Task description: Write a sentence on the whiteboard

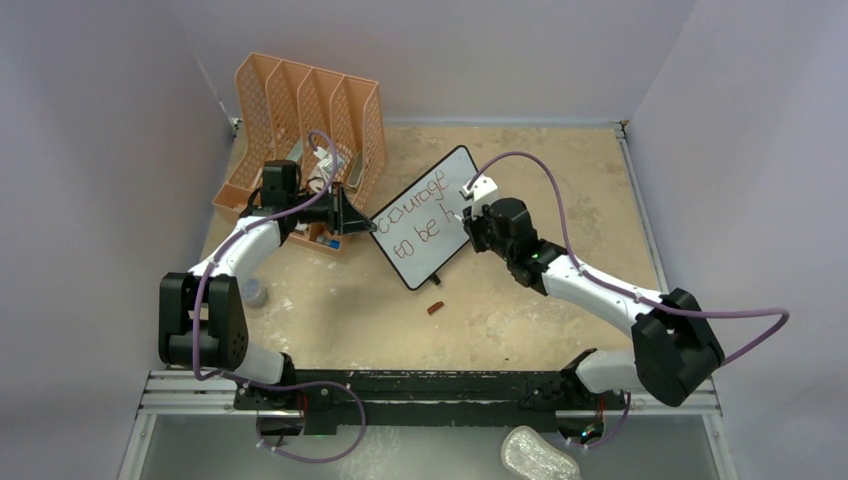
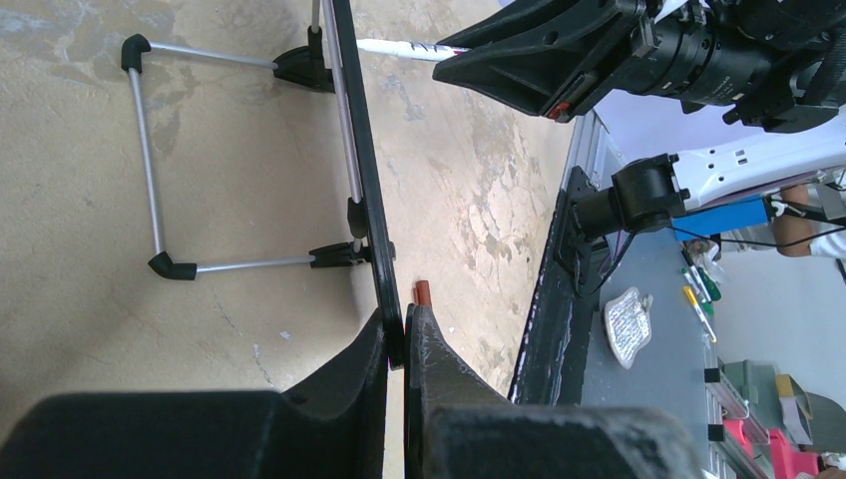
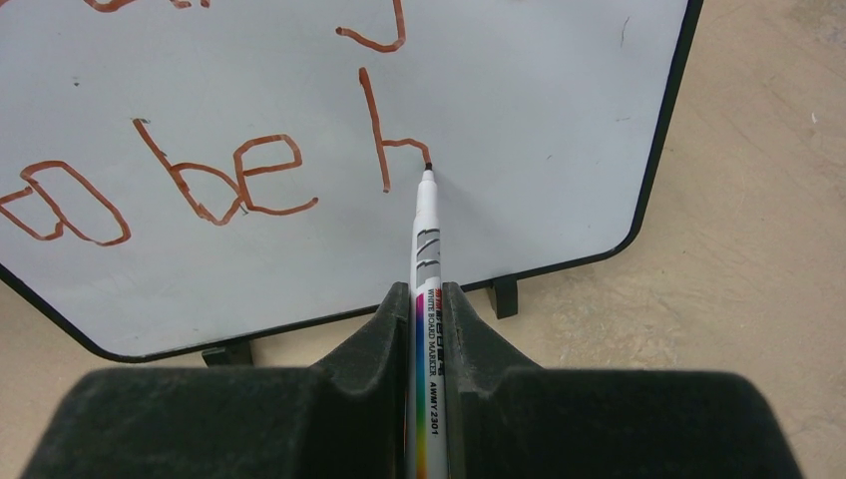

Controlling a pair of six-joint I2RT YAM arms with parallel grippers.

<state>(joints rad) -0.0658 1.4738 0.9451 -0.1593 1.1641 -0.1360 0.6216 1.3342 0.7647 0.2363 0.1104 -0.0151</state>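
Note:
The whiteboard (image 1: 425, 215) stands tilted on the table's middle, black-framed with small black feet. The sentence (image 1: 422, 214) reads "courage" over "to be" and a partial letter like an "h", in red-brown strokes, close up in the right wrist view (image 3: 214, 180). My left gripper (image 1: 368, 226) is shut on the board's left edge (image 2: 396, 339). My right gripper (image 1: 470, 222) is shut on a white marker (image 3: 425, 259), its tip touching the board at the end of the "h" stroke. The board (image 3: 519, 120) fills only part of that view.
An orange perforated file organizer (image 1: 305, 115) stands at the back left, behind my left arm. A small red-brown marker cap (image 1: 435, 308) lies on the table in front of the board, also in the left wrist view (image 2: 422, 291). The board's wire stand (image 2: 155, 160) rests behind it.

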